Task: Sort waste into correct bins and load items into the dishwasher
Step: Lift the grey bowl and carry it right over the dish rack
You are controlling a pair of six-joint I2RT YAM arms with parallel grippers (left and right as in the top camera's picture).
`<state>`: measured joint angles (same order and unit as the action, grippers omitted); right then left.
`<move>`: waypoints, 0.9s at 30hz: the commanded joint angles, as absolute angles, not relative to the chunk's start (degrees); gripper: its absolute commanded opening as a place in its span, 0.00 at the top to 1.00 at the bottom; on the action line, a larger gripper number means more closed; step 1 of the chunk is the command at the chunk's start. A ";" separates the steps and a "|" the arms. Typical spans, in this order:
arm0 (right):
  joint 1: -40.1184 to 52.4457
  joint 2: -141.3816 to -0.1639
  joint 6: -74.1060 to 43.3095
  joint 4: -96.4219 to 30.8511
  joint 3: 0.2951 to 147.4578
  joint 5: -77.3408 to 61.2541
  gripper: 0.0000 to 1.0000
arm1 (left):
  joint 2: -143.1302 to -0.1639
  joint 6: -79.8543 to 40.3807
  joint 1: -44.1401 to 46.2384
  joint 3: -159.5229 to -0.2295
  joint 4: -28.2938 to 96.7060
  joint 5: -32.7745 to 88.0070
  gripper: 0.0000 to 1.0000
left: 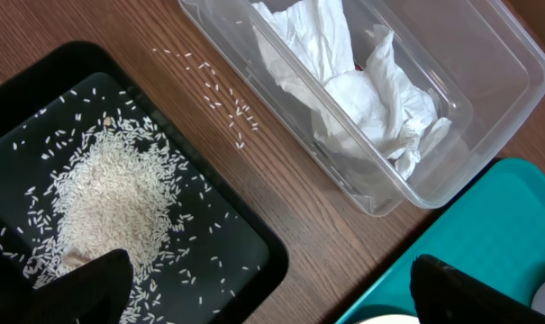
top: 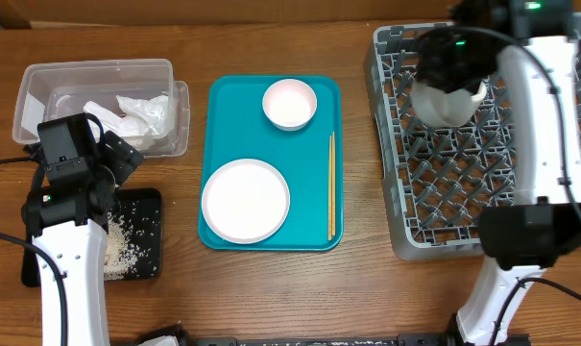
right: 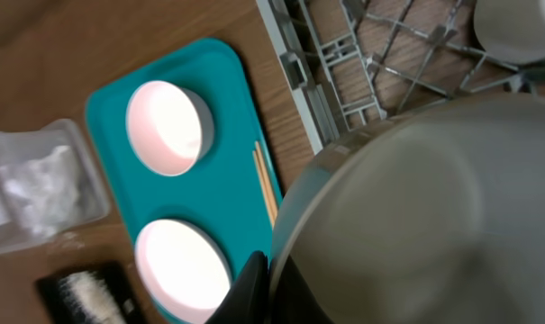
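1. Dish rack [top: 444,207]: grey lattice with pegs, at the right of the table.
2. Teal tray [top: 223,144]: centre of the table, well apart from the rack.
3. Clear tub [top: 40,86]: far left, holding the crumpled napkins [left: 362,99].
4. Black tray [top: 146,204]: just in front of the tub, beside the teal tray's left edge.
5. Left gripper [left: 272,297]: jaws spread wide and holding nothing. It hovers over the black tray's right edge and the bare wood next to it.
6. Right gripper [top: 450,85]: jaws pressed together on the rim of the white bowl [right: 407,207]. The bowl is tilted and held above the rack's far-left part.
7. Plate [top: 245,201]: white, on the near half of the teal tray.
8. Pink bowl [top: 290,104]: upright, on the far half of the teal tray.
9. Chopsticks [top: 331,187]: a pair lying together along the teal tray's right edge.
10. Rice [left: 110,198]: heaped in the black tray. A few stray grains [left: 222,99] lie on the wood between the black tray and the tub.
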<state>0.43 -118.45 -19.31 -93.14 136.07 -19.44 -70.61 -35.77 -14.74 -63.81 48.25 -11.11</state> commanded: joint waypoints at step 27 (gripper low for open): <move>-23.97 -117.78 3.70 -80.68 99.37 -69.97 0.96 | -70.06 -34.68 -14.94 -64.66 48.18 -10.87 0.00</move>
<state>-22.33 -118.48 2.59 -80.86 100.22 -68.58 -70.61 -35.77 -14.72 -63.81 48.25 -11.09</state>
